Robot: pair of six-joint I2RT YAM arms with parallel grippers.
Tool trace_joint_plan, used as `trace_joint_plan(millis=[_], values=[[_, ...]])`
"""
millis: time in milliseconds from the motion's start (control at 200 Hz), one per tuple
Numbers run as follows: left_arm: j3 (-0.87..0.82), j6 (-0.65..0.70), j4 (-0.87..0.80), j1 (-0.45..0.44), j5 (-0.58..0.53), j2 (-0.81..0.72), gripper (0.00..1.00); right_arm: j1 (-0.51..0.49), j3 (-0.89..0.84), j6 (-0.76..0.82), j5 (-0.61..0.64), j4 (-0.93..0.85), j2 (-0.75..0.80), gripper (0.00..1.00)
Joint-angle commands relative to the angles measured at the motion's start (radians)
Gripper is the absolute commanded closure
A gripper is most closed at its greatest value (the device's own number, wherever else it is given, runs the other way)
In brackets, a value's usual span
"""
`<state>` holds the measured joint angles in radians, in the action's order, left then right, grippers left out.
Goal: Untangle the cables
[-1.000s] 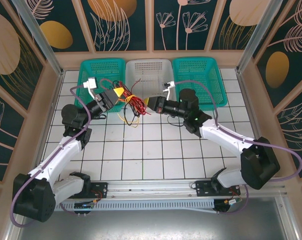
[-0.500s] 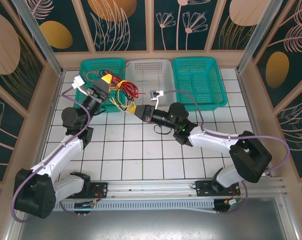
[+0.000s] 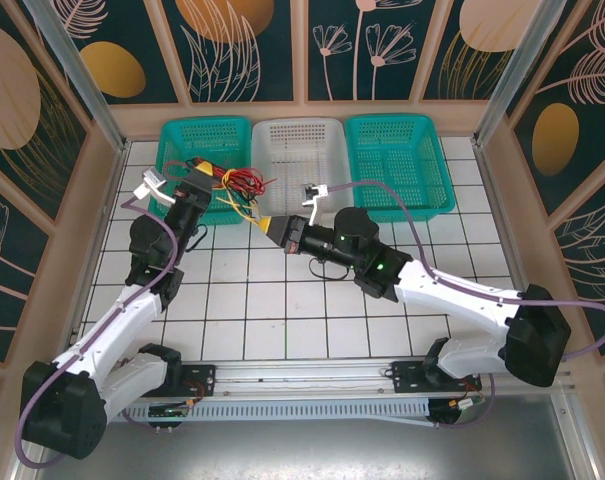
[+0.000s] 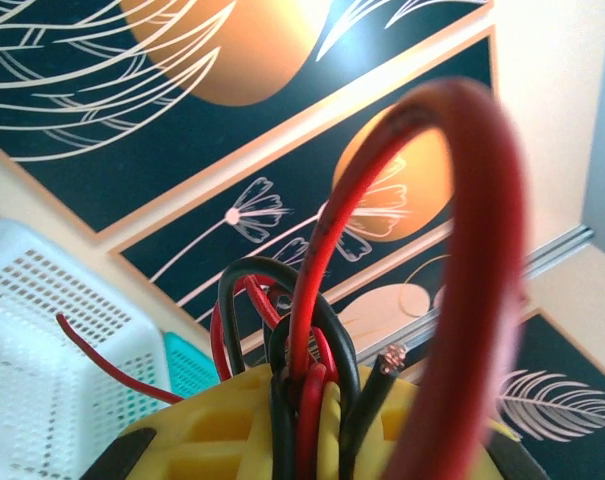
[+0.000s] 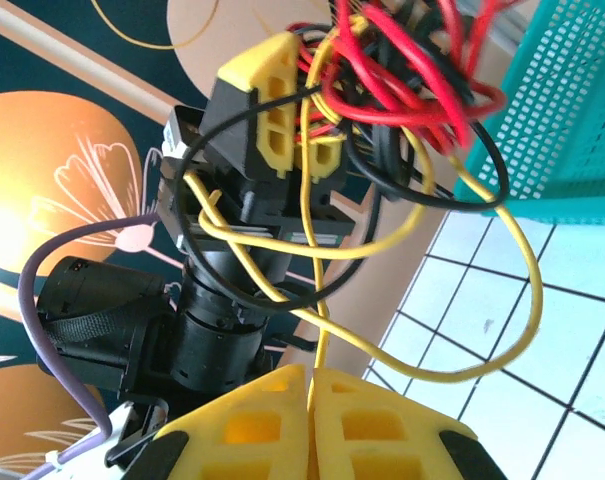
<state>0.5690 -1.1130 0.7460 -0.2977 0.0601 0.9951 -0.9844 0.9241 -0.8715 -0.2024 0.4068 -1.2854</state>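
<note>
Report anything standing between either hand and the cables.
Nothing visible does. The left hand is clamped directly on the red and black cables, and the right hand is shut on a yellow cable. Loose loops of the bundle hang between them.

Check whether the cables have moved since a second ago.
Yes. The cables shifted left and rearward, from the tiles before the white basket to the left green basket's near right corner.

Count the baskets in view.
3, in a row at the far side: left teal basket, white basket in the middle, right teal basket. None seems hidden.
</note>
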Motion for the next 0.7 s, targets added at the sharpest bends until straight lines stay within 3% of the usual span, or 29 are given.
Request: trace_joint_plan(millis=[0, 290, 501, 696], values=[[-0.013, 0.06, -0.008, 0.003, -0.041, -0.029, 1.0, -0.015, 0.087, 0.089, 0.045, -0.138, 0.017, 1.0], [-0.011, 0.119, -0.108, 0.002, -0.014, -0.039, 1.0, -0.062, 0.252, 0.202, 0.105, -0.281, -0.01, 1.0], [-0.049, 0.154, -0.143, -0.001, 0.093, -0.057, 1.0, -0.054, 0.409, 0.272, 0.15, -0.417, -0.049, 1.0], [-0.049, 0.267, -0.256, -0.025, 0.137, -0.089, 1.0, -0.033, 0.597, 0.325, 0.17, -0.519, -0.127, 1.0]])
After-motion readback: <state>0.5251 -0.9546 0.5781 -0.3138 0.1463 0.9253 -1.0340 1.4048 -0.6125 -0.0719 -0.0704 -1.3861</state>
